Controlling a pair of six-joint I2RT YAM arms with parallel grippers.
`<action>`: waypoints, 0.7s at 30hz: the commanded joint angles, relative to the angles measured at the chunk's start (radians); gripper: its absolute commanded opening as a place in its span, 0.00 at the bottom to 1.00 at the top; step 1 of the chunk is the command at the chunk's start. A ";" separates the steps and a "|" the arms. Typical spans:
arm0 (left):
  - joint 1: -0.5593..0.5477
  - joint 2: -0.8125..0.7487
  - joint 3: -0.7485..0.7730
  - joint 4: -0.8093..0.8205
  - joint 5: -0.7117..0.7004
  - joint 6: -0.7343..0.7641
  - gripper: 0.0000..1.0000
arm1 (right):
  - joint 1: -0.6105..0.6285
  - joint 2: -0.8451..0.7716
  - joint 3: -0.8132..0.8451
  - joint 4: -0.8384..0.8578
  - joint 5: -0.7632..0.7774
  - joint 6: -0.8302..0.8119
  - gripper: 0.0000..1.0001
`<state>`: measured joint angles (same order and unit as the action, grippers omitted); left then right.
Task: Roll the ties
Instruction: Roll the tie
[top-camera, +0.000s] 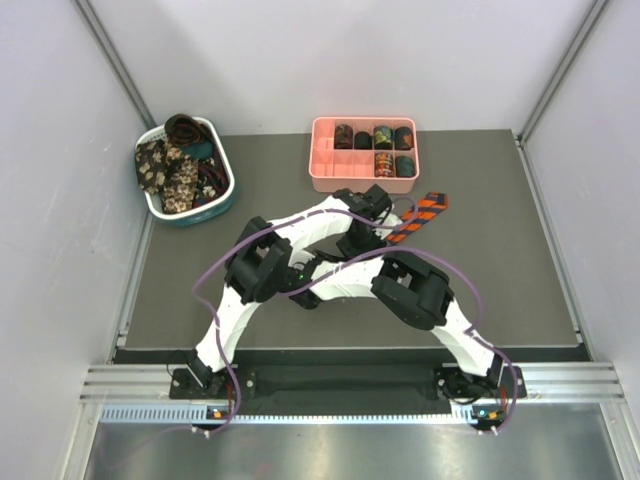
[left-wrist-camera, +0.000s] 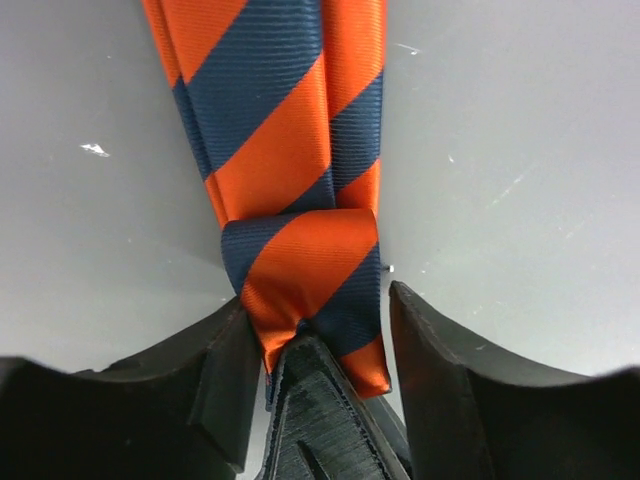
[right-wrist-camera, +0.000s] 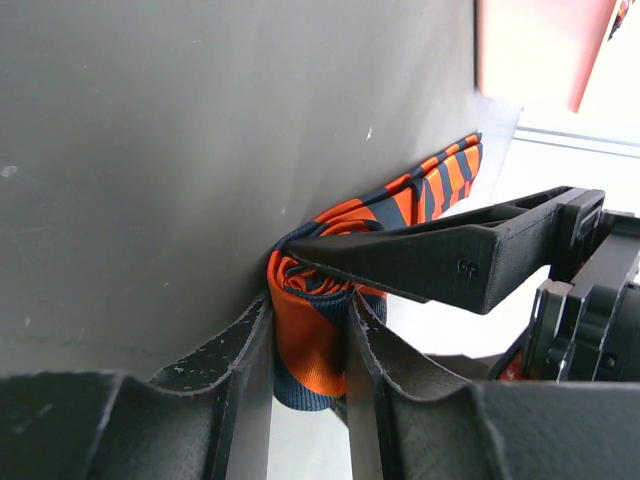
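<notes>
Ties update: one orange-and-navy striped tie (top-camera: 420, 212) lay mid-table, its near end rolled up. Right gripper (right-wrist-camera: 310, 310) was clamped on that roll. Left gripper (left-wrist-camera: 318, 300) straddled it with jaws loose, a sliver of gap on one side. Six coils (top-camera: 383, 135) sat in the pink tray (top-camera: 318, 150), far centre. One basket (top-camera: 225, 195), far left, held a heap more.

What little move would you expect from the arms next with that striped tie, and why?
Probably the right gripper turns the roll one more wrap forward. It pinches the started roll of the striped tie, the left gripper stands loosely open around it, and a long flat stretch lies unrolled.
</notes>
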<state>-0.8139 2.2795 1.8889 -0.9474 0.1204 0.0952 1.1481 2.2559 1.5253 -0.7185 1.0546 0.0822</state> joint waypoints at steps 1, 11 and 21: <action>-0.008 -0.066 0.007 -0.007 0.039 0.003 0.58 | -0.011 -0.016 -0.027 0.014 -0.179 0.057 0.00; 0.048 -0.395 -0.267 0.441 -0.007 -0.087 0.89 | -0.016 -0.090 -0.056 0.065 -0.231 0.044 0.00; 0.218 -0.702 -0.680 0.869 -0.111 -0.384 0.99 | -0.037 -0.235 -0.168 0.204 -0.341 -0.030 0.00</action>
<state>-0.6659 1.6489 1.3033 -0.2897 0.0566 -0.1272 1.1172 2.1002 1.4021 -0.6086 0.8776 0.0528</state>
